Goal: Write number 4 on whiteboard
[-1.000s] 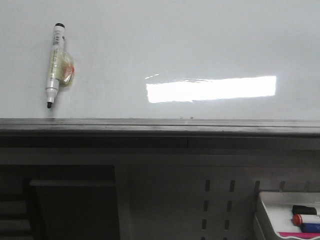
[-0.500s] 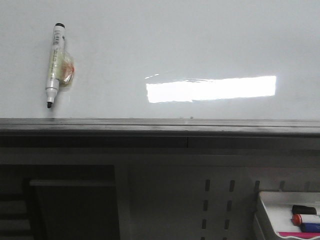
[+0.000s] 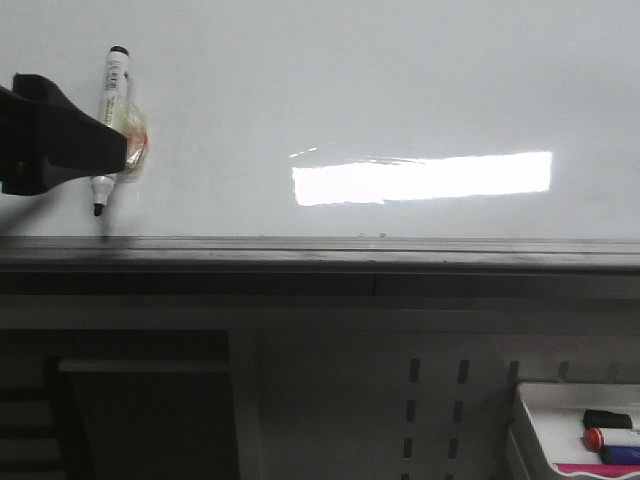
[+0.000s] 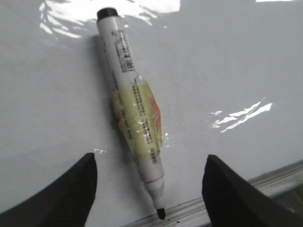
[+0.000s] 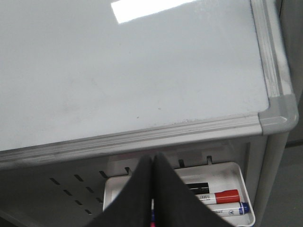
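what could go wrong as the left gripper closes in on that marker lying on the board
1. The marker lies uncapped on the whiteboard, tip near the grey lower edge; a nudge could leave a stray mark before any 4 is written.
2. The left gripper is open astride the tip end, not the taped middle, so closing here may pinch the nib or miss.
3. The barrel is round on a glossy board, so an off-centre touch could roll it away.

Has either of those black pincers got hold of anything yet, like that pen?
No, nothing is held. The left pincer is open with the marker lying untouched between its fingers on the whiteboard. The right pincer is shut on nothing.
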### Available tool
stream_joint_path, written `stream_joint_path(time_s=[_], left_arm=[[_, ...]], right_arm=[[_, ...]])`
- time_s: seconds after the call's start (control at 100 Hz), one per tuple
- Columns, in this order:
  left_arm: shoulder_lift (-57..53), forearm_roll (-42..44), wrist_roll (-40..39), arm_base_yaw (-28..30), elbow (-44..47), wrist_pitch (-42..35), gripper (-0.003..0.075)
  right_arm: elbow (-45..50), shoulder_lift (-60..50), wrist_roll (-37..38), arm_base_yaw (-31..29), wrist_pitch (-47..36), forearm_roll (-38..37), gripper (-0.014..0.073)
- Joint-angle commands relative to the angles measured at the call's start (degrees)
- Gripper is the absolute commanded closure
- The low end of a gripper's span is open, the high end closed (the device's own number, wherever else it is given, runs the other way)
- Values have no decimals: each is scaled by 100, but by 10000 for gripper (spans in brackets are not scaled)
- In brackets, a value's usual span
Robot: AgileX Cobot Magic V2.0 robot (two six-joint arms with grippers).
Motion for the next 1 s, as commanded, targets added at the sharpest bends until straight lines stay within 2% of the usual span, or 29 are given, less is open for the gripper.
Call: stream_joint_path(time_s=[0.0, 0.3, 0.39, 0.44, 0.49, 0.55, 0.56, 0.59, 0.72, 0.82, 0.99], left_arm=[[136, -255, -54, -48, -294, -515, 278], [597, -338, -89, -101, -535, -452, 281], [686, -565, -89, -101, -535, -440, 315], [747, -569, -89, -101, -535, -431, 373], [793, -569, -89, -101, -535, -419, 473], [804, -569, -89, -101, -535, -348, 650], [804, -569, -89, -101, -535, -328, 650], [804, -569, -89, -101, -535, -297, 738], [804, -522, -89, -101, -535, -268, 741], [745, -243, -89, -101, -535, -240, 741], [331, 1100, -89, -101, -535, 61, 741]], right_arm=[[-211, 87, -19, -34, -472, 34, 658], [-211, 87, -19, -34, -472, 34, 658], [-211, 87, -19, -34, -472, 34, 658], [-211, 87, -19, -34, -472, 105, 658], [-211, 87, -19, -34, -472, 229, 658], [-211, 87, -19, -34, -430, 341, 658], [-211, 87, -19, -34, -418, 337, 658], [-211, 87, -19, -34, -420, 337, 658], [-211, 87, -19, 65, -406, 337, 658], [-265, 123, -161, 495, -406, 337, 657], [-527, 505, -901, 1975, -406, 326, 656]])
